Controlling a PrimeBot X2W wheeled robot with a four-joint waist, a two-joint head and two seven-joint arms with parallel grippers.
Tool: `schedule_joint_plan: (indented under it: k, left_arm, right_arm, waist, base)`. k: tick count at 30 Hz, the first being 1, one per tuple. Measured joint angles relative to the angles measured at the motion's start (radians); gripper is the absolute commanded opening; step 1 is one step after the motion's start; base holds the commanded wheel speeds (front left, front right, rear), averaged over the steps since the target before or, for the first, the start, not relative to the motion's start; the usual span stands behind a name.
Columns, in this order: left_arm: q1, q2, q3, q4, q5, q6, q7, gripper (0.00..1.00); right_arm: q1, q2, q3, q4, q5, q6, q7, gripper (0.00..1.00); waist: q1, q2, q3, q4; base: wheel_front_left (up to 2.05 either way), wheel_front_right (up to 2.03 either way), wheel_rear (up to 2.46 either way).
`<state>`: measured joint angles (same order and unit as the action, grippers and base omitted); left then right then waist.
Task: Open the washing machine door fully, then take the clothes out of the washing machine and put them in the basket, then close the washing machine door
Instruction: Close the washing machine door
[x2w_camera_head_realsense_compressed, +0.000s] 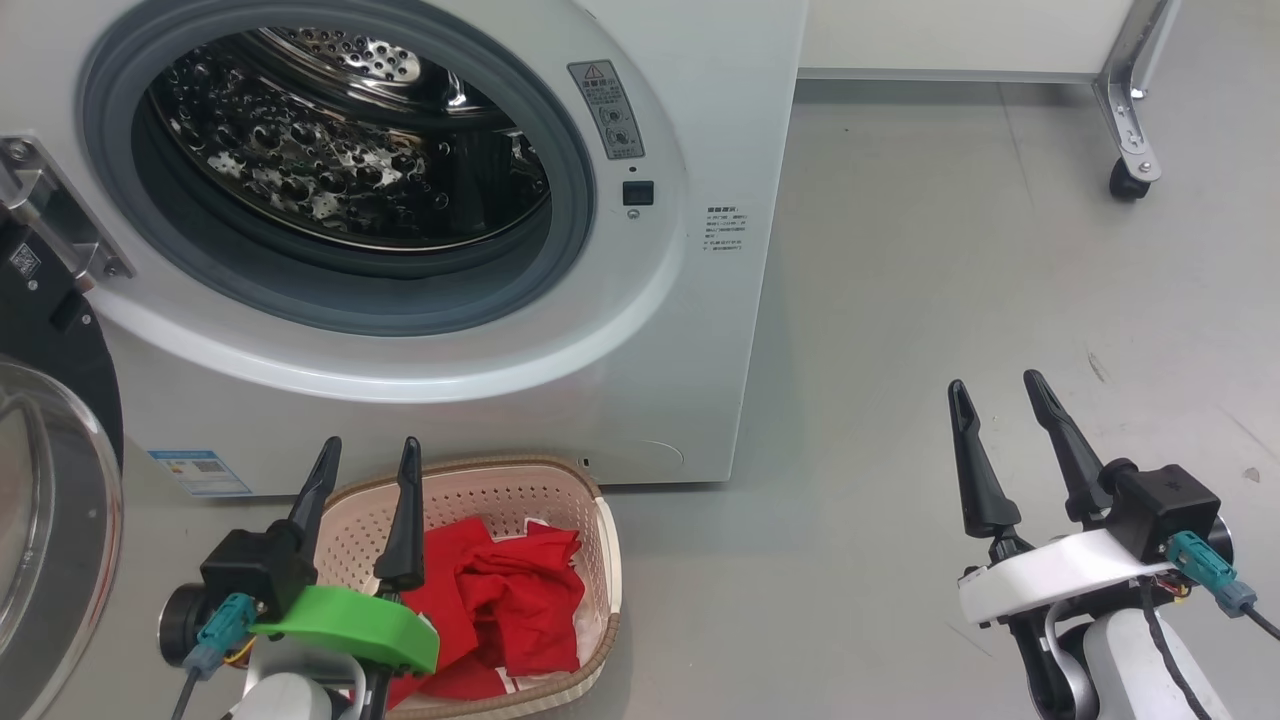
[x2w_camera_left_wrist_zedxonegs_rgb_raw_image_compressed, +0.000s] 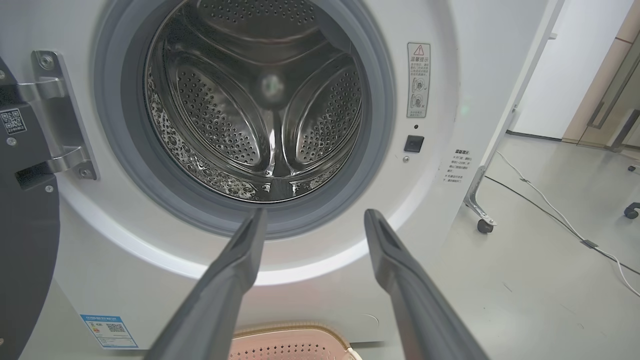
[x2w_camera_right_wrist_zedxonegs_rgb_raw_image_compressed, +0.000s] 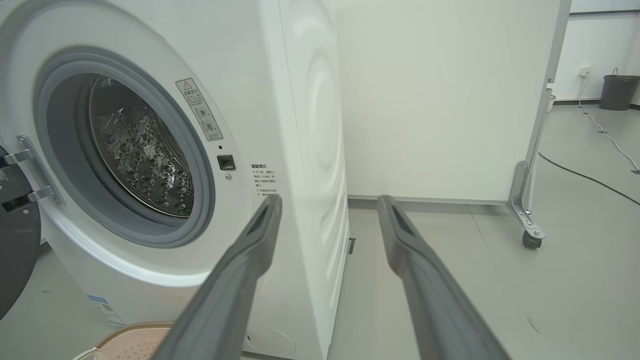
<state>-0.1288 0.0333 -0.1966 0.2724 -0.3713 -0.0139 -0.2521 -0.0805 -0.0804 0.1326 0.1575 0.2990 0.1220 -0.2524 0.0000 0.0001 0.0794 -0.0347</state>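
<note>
Left gripper (x2w_camera_head_realsense_compressed: 371, 442) gapes empty, apparently above the basket (x2w_camera_head_realsense_compressed: 520, 463) rim; right gripper (x2w_camera_head_realsense_compressed: 994, 381) gapes empty over open floor (x2w_camera_head_realsense_compressed: 900, 300).

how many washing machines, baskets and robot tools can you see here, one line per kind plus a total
washing machine: 1
basket: 1
tools: 2 (left tool, right tool)
total: 4

washing machine (x2w_camera_head_realsense_compressed: 690, 330): rear left, on floor | washing machine door (x2w_camera_head_realsense_compressed: 50, 470): hangs open at machine's left | basket (x2w_camera_head_realsense_compressed: 500, 468): on floor, just before machine | clothes (x2w_camera_head_realsense_compressed: 510, 590): in basket | wheeled partition (x2w_camera_head_realsense_compressed: 950, 35): behind, right of machine
</note>
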Motion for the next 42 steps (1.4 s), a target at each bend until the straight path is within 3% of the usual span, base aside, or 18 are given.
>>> schedule_joint_plan:
  k: [42]
  left_arm:
    - [0.032,0.0,-0.009,-0.065,-0.032,0.018,0.0,1.0]
  right_arm:
    - [0.003,0.002,-0.002,-0.001,-0.001,0.0,0.0,1.0]
  waist:
    - [0.0,0.0,0.007,0.004]
  base:
    - [0.0,0.0,0.0]
